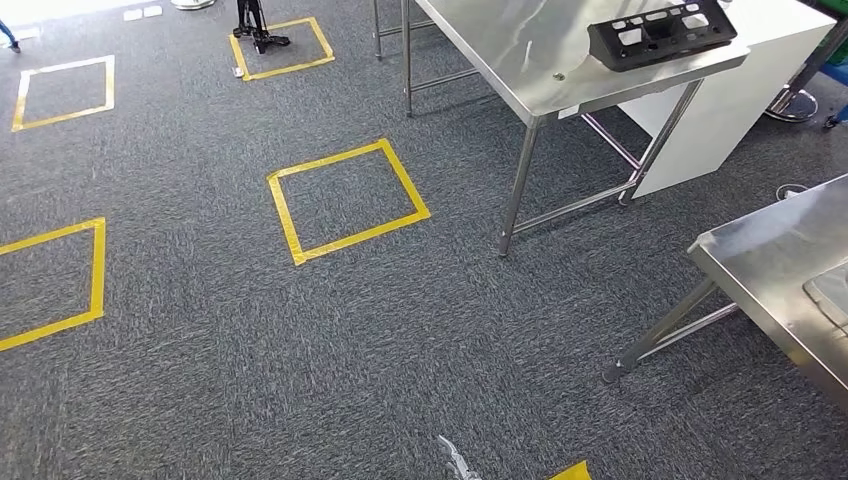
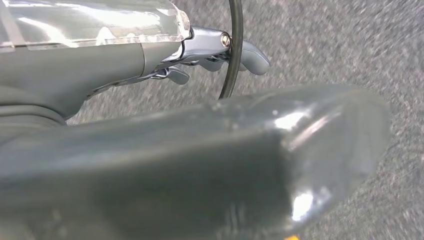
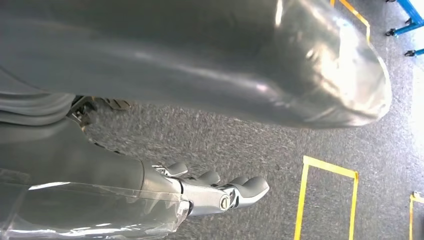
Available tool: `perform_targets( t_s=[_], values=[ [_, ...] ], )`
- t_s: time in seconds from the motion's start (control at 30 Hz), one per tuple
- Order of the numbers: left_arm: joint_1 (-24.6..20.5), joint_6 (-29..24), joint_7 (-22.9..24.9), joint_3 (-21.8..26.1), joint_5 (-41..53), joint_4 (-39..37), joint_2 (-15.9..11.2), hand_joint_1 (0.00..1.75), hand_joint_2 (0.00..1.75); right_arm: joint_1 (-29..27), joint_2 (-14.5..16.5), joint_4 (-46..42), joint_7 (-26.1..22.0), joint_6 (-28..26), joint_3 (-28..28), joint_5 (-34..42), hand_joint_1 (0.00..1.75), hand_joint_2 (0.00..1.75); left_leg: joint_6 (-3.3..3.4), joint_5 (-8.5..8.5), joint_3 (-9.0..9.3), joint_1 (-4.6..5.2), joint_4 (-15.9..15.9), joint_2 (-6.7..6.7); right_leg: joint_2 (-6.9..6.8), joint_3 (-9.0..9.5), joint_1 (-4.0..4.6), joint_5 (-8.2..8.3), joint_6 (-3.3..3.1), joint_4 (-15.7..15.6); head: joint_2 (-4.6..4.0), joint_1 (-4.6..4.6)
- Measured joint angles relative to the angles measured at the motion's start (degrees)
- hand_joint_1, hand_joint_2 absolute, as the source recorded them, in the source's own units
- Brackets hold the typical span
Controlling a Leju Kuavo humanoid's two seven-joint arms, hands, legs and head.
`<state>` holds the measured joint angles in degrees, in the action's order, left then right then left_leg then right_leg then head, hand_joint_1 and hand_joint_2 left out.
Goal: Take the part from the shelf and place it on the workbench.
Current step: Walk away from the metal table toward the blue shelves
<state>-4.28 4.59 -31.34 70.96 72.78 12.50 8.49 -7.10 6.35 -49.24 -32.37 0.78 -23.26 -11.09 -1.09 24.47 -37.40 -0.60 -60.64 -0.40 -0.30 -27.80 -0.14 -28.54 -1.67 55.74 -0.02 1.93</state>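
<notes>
Head view, operator: you look down on grey carpet marked with yellow tape squares, the nearest at about 11 o'clock of picture centre and others toward 9 and 10 o'clock. A black stand rests inside a farther tape square at 11 o'clock. The black part lies flat on a steel bench at 1 o'clock, near that bench's right edge, with a white cabinet just behind and below it. A second steel bench enters at 4 o'clock; its leg slants down to the carpet. Open carpet lies between you and the first bench; the second bench's corner stands to the right of that path.

Left wrist view: you see the left robot hand over the carpet, its fingers extended, slightly curled and holding nothing; a thin dark cable crosses in front of them, and the thick grey thumb takes up the foreground.

Right wrist view: you see the right robot hand, fingers likewise extended and holding nothing, thumb apart from them. This view adds yellow tape squares and a blue wheeled frame on the floor.
</notes>
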Motion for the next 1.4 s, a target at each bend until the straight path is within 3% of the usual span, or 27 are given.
perform_targets(
  t_s=[0.07,0.1,0.13,0.17,0.23,0.3,0.33,0.37,0.43,0.47,0.53,0.6,0.63,0.67,0.7,0.77,0.83,0.87,0.93,1.0,1.1,1.13,1.17,1.2,1.27,1.33,1.4],
  values=[
    [0.0,0.0,0.0,0.0,0.0,0.0,0.0,0.0,0.0,0.0,0.0,0.0,0.0,0.0,0.0,0.0,0.0,0.0,-0.47,5.87,-1.85,-0.19,-6.7,0.06,-0.31,-1.37,0.06,1.14,-0.45,0.0,-0.01,0.19],
    [0.0,0.0,0.0,0.0,0.0,0.0,0.0,0.0,0.0,-0.1,0.0,0.0,0.1,0.0,0.0,0.0,0.0,0.0,-0.75,7.79,-2.5,-0.25,-10.3,0.07,-0.47,-2.16,0.14,1.7,-0.43,0.1,0.0,0.23],
    [0.0,0.0,0.0,0.0,0.0,0.0,0.0,0.0,0.0,-0.1,0.0,0.0,0.1,0.0,0.1,0.0,0.0,0.0,-0.98,8.42,-2.55,-0.35,-12.8,0.08,-0.63,-3.02,0.2,2.25,-0.37,0.3,0.0,0.22],
    [0.0,0.0,0.0,0.0,0.0,0.0,0.0,0.0,0.0,-0.1,0.0,0.0,0.1,0.0,0.1,0.0,0.0,0.0,-1.16,7.82,-1.7,-0.48,-13.4,0.09,-0.75,-3.96,0.24,2.78,-0.24,0.5,0.01,0.21],
    [-0.1,0.0,0.1,0.0,0.1,0.0,0.0,0.0,0.0,-0.1,0.0,0.0,0.2,0.0,0.1,0.0,0.0,0.0,-1.37,5.21,2.88,-0.8,-8.8,0.15,-0.84,-5.78,0.21,3.61,0.15,1.3,0.02,0.23],
    [-0.3,0.0,0.1,0.0,0.1,0.0,0.0,0.0,0.0,-0.1,0.0,0.0,0.2,0.0,0.2,0.0,0.0,0.0,-1.1,5.12,8.45,-0.77,-1.0,0.16,-0.88,-7.19,0.22,4.19,0.74,2.3,0.02,0.22],
    [-0.4,0.0,0.0,0.0,0.1,0.0,0.0,0.0,0.0,-0.1,0.0,0.0,0.3,0.0,0.2,0.0,0.0,0.0,-0.73,5.6,10.19,-0.61,1.9,0.14,-0.91,-7.61,0.23,4.49,1.12,2.7,0.01,0.16],
    [-0.4,0.0,0.0,0.0,0.2,0.0,0.0,0.0,0.0,-0.1,0.0,0.0,0.3,0.0,0.2,0.0,0.0,0.0,-0.22,6.04,10.55,-0.33,2.8,0.1,-0.94,-7.78,0.2,4.84,1.49,2.9,0.01,0.13],
    [-0.4,-0.1,0.0,0.0,0.2,0.0,0.0,0.0,0.0,-0.1,0.0,0.0,0.3,0.0,0.3,-0.1,0.0,0.0,1.01,5.27,10.0,-0.15,3.2,0.22,-0.88,-8.01,0.02,5.32,2.3,3.0,0.0,0.03],
    [-0.4,-0.1,0.0,0.0,0.3,0.0,0.0,0.0,0.0,-0.1,0.0,0.0,0.3,0.0,0.3,-0.1,0.0,0.0,1.64,4.67,9.56,-0.14,3.4,0.36,-0.7,-8.37,-0.12,4.46,2.63,3.6,0.01,-0.01],
    [-0.4,-0.2,0.1,0.0,0.4,0.0,-0.1,0.0,0.0,-0.1,0.0,0.1,0.4,0.0,0.3,-0.1,0.0,0.0,2.66,3.3,8.21,-0.16,3.6,0.64,-0.29,-9.85,-0.3,-0.31,3.05,7.8,0.0,-0.28],
    [-0.3,-0.1,0.1,0.0,0.4,0.0,-0.1,0.0,0.0,-0.1,0.0,0.1,0.4,0.1,0.3,-0.1,0.0,0.0,3.03,1.99,6.53,0.08,3.5,0.65,-0.1,-11.53,-0.28,-5.58,3.24,14.6,-0.01,-0.53],
    [-0.3,-0.1,0.1,0.0,0.4,0.0,-0.1,0.0,0.0,-0.1,0.0,0.1,0.4,0.1,0.3,-0.1,0.0,0.0,3.02,1.33,5.66,0.19,3.4,0.66,-0.06,-11.72,-0.27,-6.48,3.25,17.2,0.0,-0.56],
    [-0.3,0.0,0.1,0.0,0.4,0.0,-0.1,0.0,0.0,-0.1,0.0,0.2,0.4,0.1,0.3,-0.1,0.0,0.0,2.97,0.69,4.76,0.28,3.3,0.66,-0.02,-11.08,-0.24,-6.1,3.19,18.1,0.01,-0.57],
    [-0.3,0.1,0.2,0.0,0.4,0.0,-0.1,0.0,0.0,-0.1,-0.1,0.2,0.4,0.1,0.4,-0.1,0.0,0.0,2.87,0.09,3.84,0.34,3.2,0.66,0.02,-9.42,-0.19,-4.79,3.05,17.0,0.01,-0.58],
    [-0.3,0.2,0.4,0.0,0.4,0.0,-0.1,0.0,0.0,0.0,-0.1,0.2,0.4,0.2,0.4,-0.3,0.0,0.0,2.58,-0.89,2.41,0.38,2.9,0.58,0.16,-3.54,-0.02,-2.54,2.55,9.5,0.02,-0.58],
    [-0.3,0.3,0.5,0.0,0.5,0.0,-0.1,0.0,0.0,0.1,-0.1,0.2,0.3,0.2,0.4,-0.8,0.0,0.0,2.03,-1.8,1.69,0.43,2.7,0.49,0.35,1.28,0.31,-2.72,1.9,2.2,0.01,-0.53],
    [-0.3,0.3,0.5,0.0,0.6,0.0,0.0,0.0,0.0,0.1,-0.1,0.3,0.3,0.2,0.3,-1.1,0.0,0.0,1.69,-2.29,1.56,0.41,2.7,0.47,0.42,2.14,0.49,-3.12,1.56,0.5,0.01,-0.61],
    [-0.2,0.4,0.6,0.0,0.9,0.0,0.0,0.0,0.0,0.0,0.0,0.3,0.3,0.2,0.3,-1.4,0.0,0.0,0.94,-3.14,1.36,0.34,2.9,0.42,0.29,1.78,0.53,-2.29,0.77,-0.2,0.0,-0.84],
    [-0.1,0.4,0.6,0.0,1.0,0.0,0.0,0.0,0.0,0.1,0.0,0.4,0.3,0.2,0.2,-1.6,0.0,0.0,0.39,-0.93,0.44,0.26,1.3,0.35,0.03,0.76,0.32,-0.86,-0.19,-0.7,0.0,-0.84],
    [-0.1,0.4,0.6,0.0,1.0,0.0,0.0,0.0,0.0,0.1,0.0,0.5,0.3,0.1,0.2,-1.7,0.0,0.0,-0.26,7.5,-1.94,0.01,-8.1,0.33,-0.33,-1.78,0.42,1.17,-0.88,-0.6,0.0,-0.49],
    [-0.1,0.3,0.7,0.0,1.0,0.0,0.0,0.0,0.0,0.1,0.0,0.6,0.3,0.1,0.2,-1.7,0.0,0.0,-0.45,8.7,-2.27,-0.08,-11.3,0.33,-0.43,-2.77,0.5,1.73,-0.85,-0.3,0.0,-0.47],
    [-0.1,0.3,0.7,0.0,1.0,0.0,0.0,0.0,0.0,0.1,0.0,0.6,0.3,0.1,0.2,-1.7,0.0,0.0,-0.6,8.5,-1.98,-0.15,-13.2,0.34,-0.53,-3.79,0.55,2.25,-0.78,-0.1,0.0,-0.47],
    [-0.1,0.3,0.7,0.0,1.0,0.0,0.0,0.0,0.0,0.1,0.0,0.7,0.3,0.1,0.2,-1.7,0.0,0.0,-0.69,7.15,-0.82,-0.21,-13.2,0.35,-0.6,-4.8,0.57,2.73,-0.65,0.2,0.0,-0.47],
    [-0.1,0.3,0.9,0.0,1.0,0.0,0.0,0.0,0.0,0.1,0.0,0.8,0.3,0.1,0.1,-1.6,0.0,0.0,-0.68,4.71,4.5,-0.34,-7.4,0.38,-0.66,-6.64,0.54,3.61,-0.25,1.0,0.01,-0.44],
    [-0.3,0.3,1.1,0.0,1.0,0.0,0.0,0.0,0.0,0.1,0.0,0.8,0.3,0.1,0.1,-1.4,0.0,0.0,-0.21,5.68,10.4,-0.15,0.9,0.36,-0.69,-7.83,0.63,4.33,0.31,2.0,0.02,-0.39],
    [-0.4,0.2,1.3,0.0,1.0,0.0,0.0,0.0,0.0,0.2,0.0,0.9,0.3,0.1,0.0,-1.2,0.0,0.0,0.67,7.1,12.33,0.2,4.5,0.33,-0.77,-8.22,0.61,4.95,1.0,2.4,0.0,-0.42]
  ],
)
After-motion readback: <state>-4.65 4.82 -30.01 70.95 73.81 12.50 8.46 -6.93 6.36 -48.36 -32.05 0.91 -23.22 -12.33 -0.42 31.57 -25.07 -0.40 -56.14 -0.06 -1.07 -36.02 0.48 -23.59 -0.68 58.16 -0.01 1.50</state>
